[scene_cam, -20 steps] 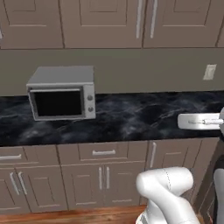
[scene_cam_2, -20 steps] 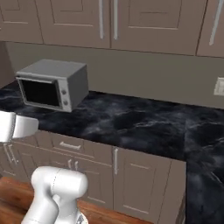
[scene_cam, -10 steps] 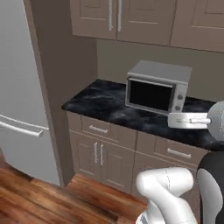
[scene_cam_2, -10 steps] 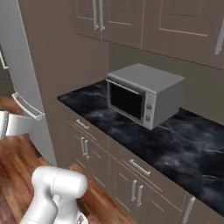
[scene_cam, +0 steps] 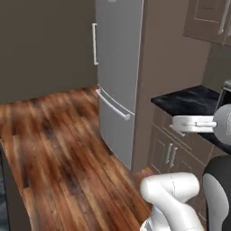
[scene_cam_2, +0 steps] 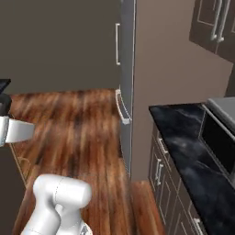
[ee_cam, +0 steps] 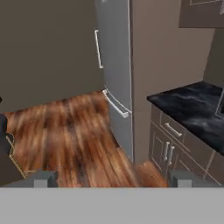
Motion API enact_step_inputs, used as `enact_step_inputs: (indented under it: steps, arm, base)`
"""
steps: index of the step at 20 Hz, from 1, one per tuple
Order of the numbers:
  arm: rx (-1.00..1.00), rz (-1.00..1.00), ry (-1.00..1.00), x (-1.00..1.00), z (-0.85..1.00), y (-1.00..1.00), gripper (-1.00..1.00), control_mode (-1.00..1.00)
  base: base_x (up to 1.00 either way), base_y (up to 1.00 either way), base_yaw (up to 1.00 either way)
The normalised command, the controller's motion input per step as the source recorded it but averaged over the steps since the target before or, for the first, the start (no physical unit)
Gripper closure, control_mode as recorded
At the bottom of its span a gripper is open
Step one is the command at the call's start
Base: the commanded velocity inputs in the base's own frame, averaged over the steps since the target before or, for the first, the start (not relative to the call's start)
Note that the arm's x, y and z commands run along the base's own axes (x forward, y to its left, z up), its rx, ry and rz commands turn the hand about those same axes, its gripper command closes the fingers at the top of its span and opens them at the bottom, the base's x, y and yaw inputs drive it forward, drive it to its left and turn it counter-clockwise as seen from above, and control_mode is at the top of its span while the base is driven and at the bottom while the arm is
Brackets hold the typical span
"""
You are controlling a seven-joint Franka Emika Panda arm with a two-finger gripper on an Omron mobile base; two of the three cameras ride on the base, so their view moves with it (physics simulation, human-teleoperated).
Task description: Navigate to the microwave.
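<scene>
The wide black-fronted built-in microwave is out of view. My gripper (ee_cam: 113,179) is open in the hand view, its two dark fingertips (ee_cam: 41,178) far apart with nothing between them, and it looks out over the wooden floor toward the fridge. My white hand (scene_cam: 195,123) hangs in front of the counter's corner in the left base view. In the right base view the hand (scene_cam_2: 16,131) sits at the left edge.
A tall grey fridge (scene_cam: 118,76) stands beside a brown side panel. A black marble counter (scene_cam_2: 181,137) on grey base cabinets (ee_cam: 168,146) runs off to the right. On it stands a small silver countertop oven (scene_cam_2: 222,131). Wooden floor (scene_cam: 58,144) lies open to the left.
The base has turned left, so the whole scene shifted. The silver oven slid to the right edge, and the fridge and wooden floor came into view.
</scene>
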Motion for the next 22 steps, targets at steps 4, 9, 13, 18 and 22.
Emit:
enact_step_inputs:
  steps: [4, 9, 13, 18, 22]
  arm:
    - [0.00, 0.00, 0.00, 0.00, 0.00, 0.00, -1.00, 1.00]
    - [0.00, 0.00, 0.00, 0.00, 0.00, 0.00, -1.00, 1.00]
    - [0.00, 0.00, 0.00, 0.00, 0.00, 0.00, -1.00, 1.00]
    - [0.00, 0.00, 0.00, 0.00, 0.00, 0.00, -1.00, 1.00]
    - [0.00, 0.00, 0.00, 0.00, 0.00, 0.00, -1.00, 1.00]
  base:
    - [0.00, 0.00, 1.00]
    - [0.00, 0.00, 1.00]
    - [0.00, 0.00, 1.00]
    - [0.00, 0.00, 1.00]
    - [0.00, 0.00, 1.00]
